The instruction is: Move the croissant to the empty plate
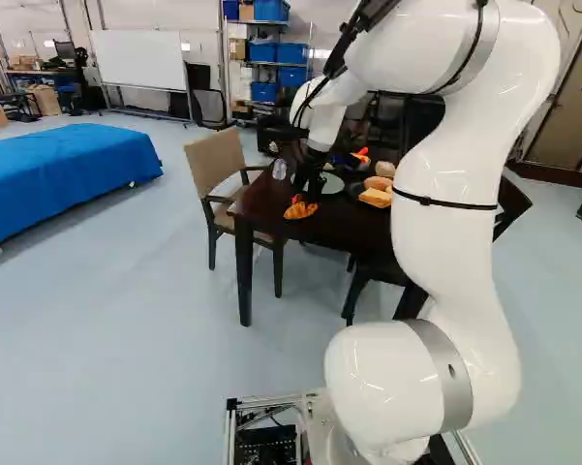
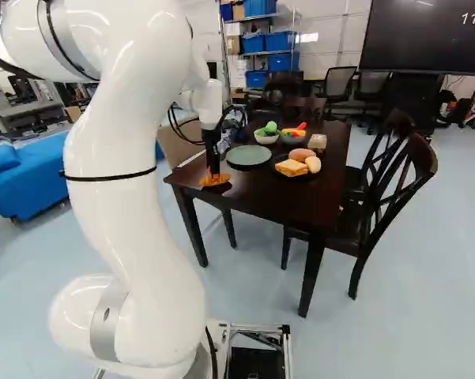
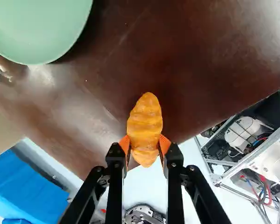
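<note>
In the right base view the gripper points down at the near left corner of the dark table, around the orange croissant. The wrist view shows the gripper shut on the croissant, an orange pad pressed to each side near its one end, while its other end reaches out ahead of the fingers. Whether the croissant touches the tabletop cannot be told. A bare green plate lies on the table a short way from the gripper; part of this plate also shows in the wrist view.
A dark plate with bread pieces sits beside the green plate on the table. Behind are two bowls with colourful items. A clear cup stands near the gripper. Chairs surround the table.
</note>
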`<state>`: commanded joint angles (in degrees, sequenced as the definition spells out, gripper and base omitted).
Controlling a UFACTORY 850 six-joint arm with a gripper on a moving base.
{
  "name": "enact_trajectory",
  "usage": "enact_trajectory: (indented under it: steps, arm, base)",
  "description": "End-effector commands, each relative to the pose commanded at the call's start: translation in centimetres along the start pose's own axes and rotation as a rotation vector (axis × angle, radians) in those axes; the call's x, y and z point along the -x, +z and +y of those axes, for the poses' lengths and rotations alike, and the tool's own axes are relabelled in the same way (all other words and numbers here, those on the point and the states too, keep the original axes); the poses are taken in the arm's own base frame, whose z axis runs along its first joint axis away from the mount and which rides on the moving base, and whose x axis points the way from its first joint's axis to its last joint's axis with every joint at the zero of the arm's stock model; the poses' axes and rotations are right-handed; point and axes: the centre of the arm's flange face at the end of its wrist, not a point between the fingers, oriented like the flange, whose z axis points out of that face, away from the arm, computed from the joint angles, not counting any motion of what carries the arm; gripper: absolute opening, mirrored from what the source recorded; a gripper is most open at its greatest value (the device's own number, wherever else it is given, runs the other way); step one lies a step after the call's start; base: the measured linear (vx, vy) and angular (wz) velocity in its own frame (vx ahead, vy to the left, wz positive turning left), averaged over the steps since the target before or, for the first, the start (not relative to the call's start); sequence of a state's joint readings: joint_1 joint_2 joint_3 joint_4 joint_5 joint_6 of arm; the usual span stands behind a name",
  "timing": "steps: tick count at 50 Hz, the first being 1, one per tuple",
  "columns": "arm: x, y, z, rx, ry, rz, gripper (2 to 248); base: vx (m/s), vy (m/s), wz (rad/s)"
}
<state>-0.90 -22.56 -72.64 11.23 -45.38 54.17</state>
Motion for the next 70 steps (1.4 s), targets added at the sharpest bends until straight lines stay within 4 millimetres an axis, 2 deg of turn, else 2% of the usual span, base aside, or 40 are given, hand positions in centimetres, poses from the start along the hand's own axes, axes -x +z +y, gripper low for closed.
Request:
enact_trajectory:
  steps: [12, 27, 53, 70]
  arm:
    - [0.3, -1.8, 0.3, -0.026, -0.002, 0.014, 96]
    - [-0.4, -4.2, 0.2, -0.066, 0.007, 0.038, 96]
    - [-2.9, -7.9, -2.0, -0.146, 0.021, 0.086, 96]
    - [-5.1, -7.6, -4.2, -0.166, 0.029, 0.099, 96]
  base:
    - [0.000, 0.000, 0.000]
    - [0.000, 0.000, 0.000]
    - [0.000, 0.000, 0.000]
    - [0.000, 0.000, 0.000]
